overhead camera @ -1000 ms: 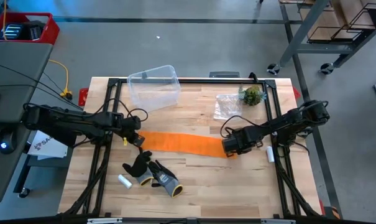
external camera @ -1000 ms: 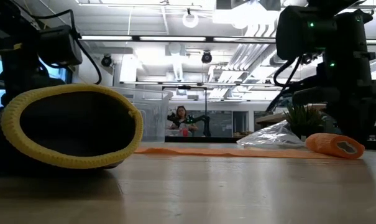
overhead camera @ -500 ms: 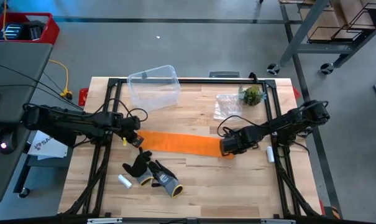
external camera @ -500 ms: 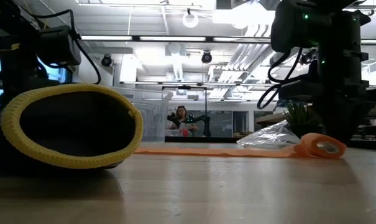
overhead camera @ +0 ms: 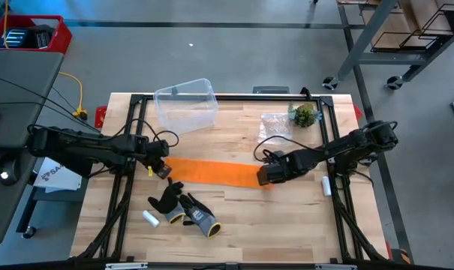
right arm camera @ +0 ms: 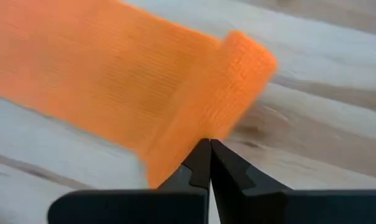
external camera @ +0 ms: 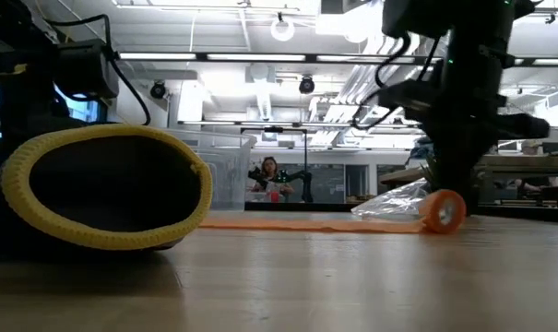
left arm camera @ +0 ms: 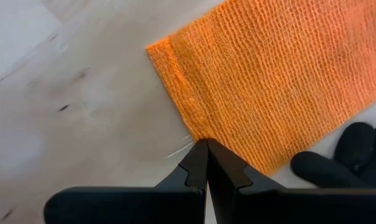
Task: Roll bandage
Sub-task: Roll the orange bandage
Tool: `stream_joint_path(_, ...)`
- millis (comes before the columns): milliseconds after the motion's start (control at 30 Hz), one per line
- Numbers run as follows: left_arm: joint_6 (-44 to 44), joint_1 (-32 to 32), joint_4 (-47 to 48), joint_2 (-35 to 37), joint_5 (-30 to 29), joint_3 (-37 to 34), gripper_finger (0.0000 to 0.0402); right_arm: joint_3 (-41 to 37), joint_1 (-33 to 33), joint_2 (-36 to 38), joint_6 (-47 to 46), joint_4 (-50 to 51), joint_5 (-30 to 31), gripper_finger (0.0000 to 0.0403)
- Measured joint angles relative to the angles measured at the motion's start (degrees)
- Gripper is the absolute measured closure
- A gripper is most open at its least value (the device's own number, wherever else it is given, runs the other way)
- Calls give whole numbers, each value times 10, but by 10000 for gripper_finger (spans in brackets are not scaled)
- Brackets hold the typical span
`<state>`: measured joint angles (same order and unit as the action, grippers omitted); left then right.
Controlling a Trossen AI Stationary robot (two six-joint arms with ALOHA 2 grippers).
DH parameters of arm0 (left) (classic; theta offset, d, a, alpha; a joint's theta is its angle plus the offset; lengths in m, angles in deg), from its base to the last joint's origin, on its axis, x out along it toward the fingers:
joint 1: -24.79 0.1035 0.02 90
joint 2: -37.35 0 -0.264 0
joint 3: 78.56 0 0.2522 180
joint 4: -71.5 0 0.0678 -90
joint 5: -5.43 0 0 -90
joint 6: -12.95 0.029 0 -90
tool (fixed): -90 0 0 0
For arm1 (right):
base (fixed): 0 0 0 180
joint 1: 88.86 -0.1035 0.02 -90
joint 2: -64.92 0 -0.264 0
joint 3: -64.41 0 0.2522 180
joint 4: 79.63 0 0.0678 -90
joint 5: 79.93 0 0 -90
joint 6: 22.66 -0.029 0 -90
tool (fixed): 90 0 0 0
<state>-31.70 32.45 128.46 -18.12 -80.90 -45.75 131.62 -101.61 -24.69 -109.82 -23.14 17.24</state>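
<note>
left hand [left arm camera: 206, 146] closed, right hand [right arm camera: 207, 146] closed

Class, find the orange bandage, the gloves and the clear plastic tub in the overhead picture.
bandage [overhead camera: 211, 172]: high view, middle of the flat strip.
gloves [overhead camera: 185, 209]: high view, where the pair overlap.
clear plastic tub [overhead camera: 186, 104]: high view, centre of its base.

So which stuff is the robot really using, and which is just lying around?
Using:
bandage
right gripper, shut, at the rolled end
left gripper, shut, at the flat end

Lying around:
gloves
white cylinder
clear tub
plastic bag
small plant
</note>
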Motion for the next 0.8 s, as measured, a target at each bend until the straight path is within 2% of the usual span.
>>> stream_joint_path(200, 34, 0, 21, 0, -3, 1, 402, 2, 0, 0, 7, -66, 14, 403)
stream_joint_path(367, 40, 0, 27, 1, -10, 1, 402, 2, 0, 15, 35, -69, 11, 403)
stream_joint_path(467, 36, 0, 30, 1, -17, 1, 402, 2, -3, 40, 33, -18, 4, 403)
stream_joint_path(667, 33, 0, 32, 1, -26, 1, 402, 0, -16, 72, 0, 149, -18, 403)
stream_joint_path(800, 29, 0, 33, 1, -30, 1, 402, -37, -10, 71, 2, 119, -32, 403)
